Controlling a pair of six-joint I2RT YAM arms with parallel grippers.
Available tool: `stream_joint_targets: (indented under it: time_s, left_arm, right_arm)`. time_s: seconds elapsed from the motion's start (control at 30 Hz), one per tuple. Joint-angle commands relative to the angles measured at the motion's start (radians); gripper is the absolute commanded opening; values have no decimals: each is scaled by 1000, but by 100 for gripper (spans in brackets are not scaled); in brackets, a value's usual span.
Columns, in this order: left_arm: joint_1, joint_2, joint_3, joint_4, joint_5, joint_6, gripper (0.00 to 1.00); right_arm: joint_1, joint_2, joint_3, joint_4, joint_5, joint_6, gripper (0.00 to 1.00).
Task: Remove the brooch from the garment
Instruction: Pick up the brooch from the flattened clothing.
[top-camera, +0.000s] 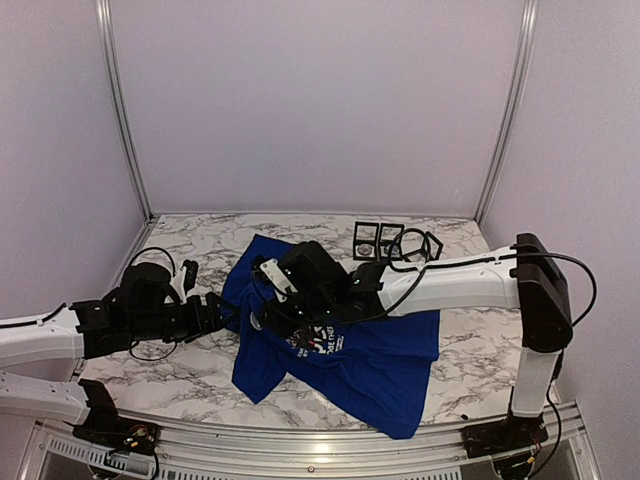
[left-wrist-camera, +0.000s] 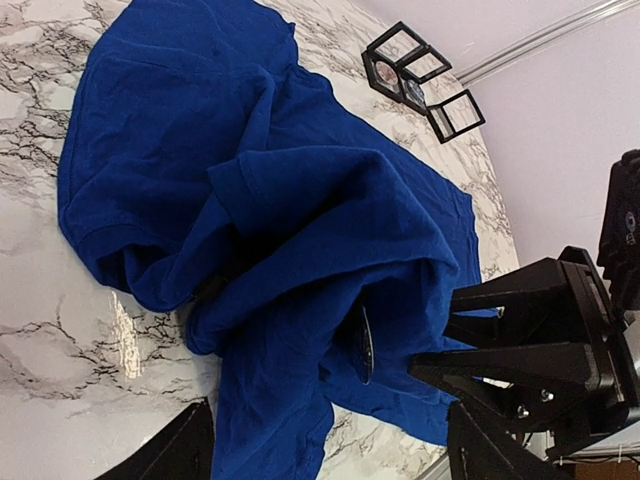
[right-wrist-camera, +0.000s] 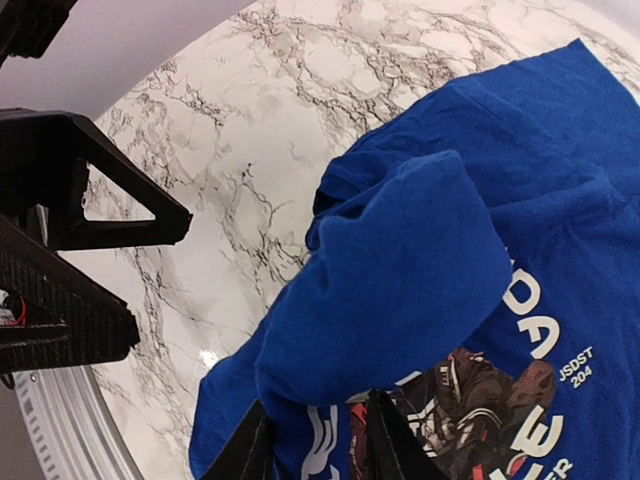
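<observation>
The garment (top-camera: 370, 355), a royal-blue T-shirt with a printed chest graphic (right-wrist-camera: 480, 400), lies bunched on the marble table (top-camera: 180, 375). In the left wrist view a dark round disc seen edge-on, the brooch (left-wrist-camera: 366, 345), sits in a fold of the garment (left-wrist-camera: 300, 220). My left gripper (left-wrist-camera: 330, 460) is open wide just short of it, over the shirt's near edge. My right gripper (right-wrist-camera: 315, 450) reaches in from the right and is shut on a raised fold of the garment (right-wrist-camera: 400, 270); its black fingers (left-wrist-camera: 520, 350) show beside the brooch. The right wrist view does not show the brooch.
Three black square frame boxes (top-camera: 392, 242) stand at the back of the table, also seen as the frame boxes (left-wrist-camera: 415, 75) in the left wrist view. A metal rail (top-camera: 300, 455) runs along the near edge. Grey walls enclose the table.
</observation>
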Motion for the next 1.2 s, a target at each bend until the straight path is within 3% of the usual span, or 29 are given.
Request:
stream_joint_targets:
  time_s: [0.0, 0.13, 0.5, 1.17]
  left_arm:
    - [5, 32, 9, 48, 47, -7, 81]
    - [4, 51, 13, 69, 66, -11, 75]
    - [4, 116, 35, 126, 119, -20, 50]
    - [4, 238, 78, 185, 163, -26, 34]
  right_arm:
    - [7, 12, 43, -27, 37, 10, 21]
    - [7, 4, 31, -15, 22, 13, 0]
    - [8, -42, -7, 42, -33, 43, 0]
    - [23, -82, -52, 69, -41, 49, 0]
